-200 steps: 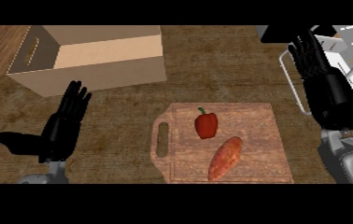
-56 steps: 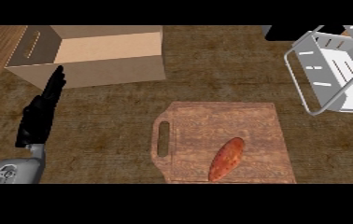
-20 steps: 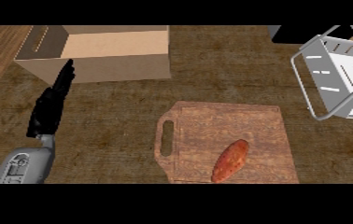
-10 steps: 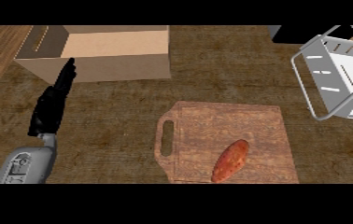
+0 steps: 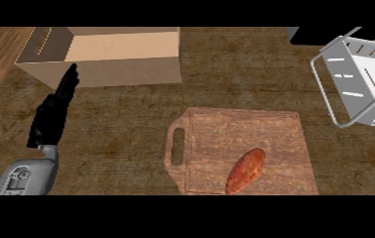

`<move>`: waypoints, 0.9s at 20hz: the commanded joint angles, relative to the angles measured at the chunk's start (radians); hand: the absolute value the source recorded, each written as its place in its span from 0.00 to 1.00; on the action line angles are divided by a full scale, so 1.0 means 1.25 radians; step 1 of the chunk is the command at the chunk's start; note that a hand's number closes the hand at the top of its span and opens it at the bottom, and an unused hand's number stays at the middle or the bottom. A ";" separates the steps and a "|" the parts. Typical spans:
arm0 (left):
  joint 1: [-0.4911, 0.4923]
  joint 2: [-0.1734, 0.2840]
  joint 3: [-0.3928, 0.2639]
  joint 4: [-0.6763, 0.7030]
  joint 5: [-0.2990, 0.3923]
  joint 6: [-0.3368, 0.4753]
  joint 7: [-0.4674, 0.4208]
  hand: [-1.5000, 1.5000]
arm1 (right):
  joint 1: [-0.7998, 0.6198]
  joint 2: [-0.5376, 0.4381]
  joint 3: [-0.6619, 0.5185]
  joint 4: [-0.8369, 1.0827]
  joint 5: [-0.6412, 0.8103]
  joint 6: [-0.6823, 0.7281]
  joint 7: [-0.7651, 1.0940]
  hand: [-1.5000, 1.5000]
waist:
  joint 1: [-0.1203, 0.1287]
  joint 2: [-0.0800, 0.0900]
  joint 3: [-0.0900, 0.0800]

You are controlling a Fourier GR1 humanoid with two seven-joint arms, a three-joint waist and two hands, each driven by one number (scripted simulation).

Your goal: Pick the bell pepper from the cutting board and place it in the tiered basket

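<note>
Head view: no bell pepper shows on the cutting board, only a sweet potato, nor in the visible tiered basket. Left hand rests fingers straight, empty; right hand out of sight, so completion cannot be judged.

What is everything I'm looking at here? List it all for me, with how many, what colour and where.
Counter: one, brown wood grain, fills the view.
Cardboard box: one, tan, open at the top, upper left.
Cutting board: one, reddish-brown wood with a handle slot on its left side, lower centre.
Sweet potato: one, orange, lying tilted on the cutting board's lower part.
Tiered basket: one, grey-white wire and panels, right edge, partly cut off.
Bell pepper: none in view.
Left robot hand: one, black, fingers straight, resting at the left beside the box.
Left forearm: one, grey, lower left corner.
Right robot hand: not in view.
</note>
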 commanded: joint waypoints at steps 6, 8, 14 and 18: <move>0.006 0.009 0.004 -0.051 -0.003 -0.012 0.044 0.50 | -0.002 -0.135 -0.085 0.070 -0.070 0.059 0.062 0.00 | -0.004 -0.001 0.002; 0.040 -0.007 0.010 -0.005 0.003 -0.007 -0.029 0.50 | 0.035 -0.163 -0.096 0.108 -0.076 0.091 0.067 0.00 | -0.002 0.003 0.003; 0.015 -0.013 0.012 -0.004 -0.007 0.004 -0.014 0.50 | 0.152 -0.267 -0.142 0.154 -0.123 0.250 0.015 0.00 | -0.019 0.003 0.005; 0.032 0.006 0.031 -0.013 0.007 -0.010 -0.005 0.50 | 0.254 -0.256 -0.175 0.176 -0.154 0.269 -0.082 0.00 | -0.024 0.001 0.007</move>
